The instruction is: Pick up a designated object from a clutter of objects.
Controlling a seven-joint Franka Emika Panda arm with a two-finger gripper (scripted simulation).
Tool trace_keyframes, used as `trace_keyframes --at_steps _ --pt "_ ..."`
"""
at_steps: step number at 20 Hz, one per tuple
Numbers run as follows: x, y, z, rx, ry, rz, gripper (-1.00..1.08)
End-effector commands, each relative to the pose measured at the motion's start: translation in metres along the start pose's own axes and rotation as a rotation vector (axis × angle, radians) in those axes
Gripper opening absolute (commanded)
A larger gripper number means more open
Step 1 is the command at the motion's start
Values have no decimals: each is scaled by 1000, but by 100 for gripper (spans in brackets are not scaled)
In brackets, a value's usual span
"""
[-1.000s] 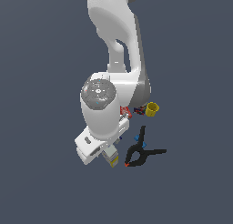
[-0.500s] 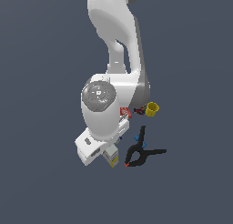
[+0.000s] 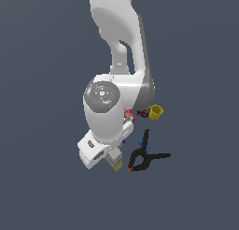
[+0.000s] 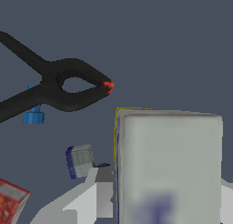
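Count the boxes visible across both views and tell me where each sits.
2. The white-yellow carton sits directly under the wrist camera, apart from the black clamp. A red box shows at the wrist picture's edge. The arm blocks the exterior view, so more may be hidden.

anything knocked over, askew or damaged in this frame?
Nothing stands out. The black clamp lies flat and apart from the white-yellow carton, which sits square between the gripper fingers. The small grey block and red box look intact.
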State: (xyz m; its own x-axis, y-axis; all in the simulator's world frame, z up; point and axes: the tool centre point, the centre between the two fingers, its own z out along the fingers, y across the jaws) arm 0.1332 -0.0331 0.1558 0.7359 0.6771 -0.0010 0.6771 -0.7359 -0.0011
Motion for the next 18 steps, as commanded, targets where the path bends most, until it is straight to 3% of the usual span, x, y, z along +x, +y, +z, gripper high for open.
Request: trace_keyframes --at_steps 1,8,18 --pt "2 -3 -7 -1 1 -1 -100" --pt "9 -25 -50 -1 0 -1 -100" --pt "29 -78 -153 -2 0 -1 -100"
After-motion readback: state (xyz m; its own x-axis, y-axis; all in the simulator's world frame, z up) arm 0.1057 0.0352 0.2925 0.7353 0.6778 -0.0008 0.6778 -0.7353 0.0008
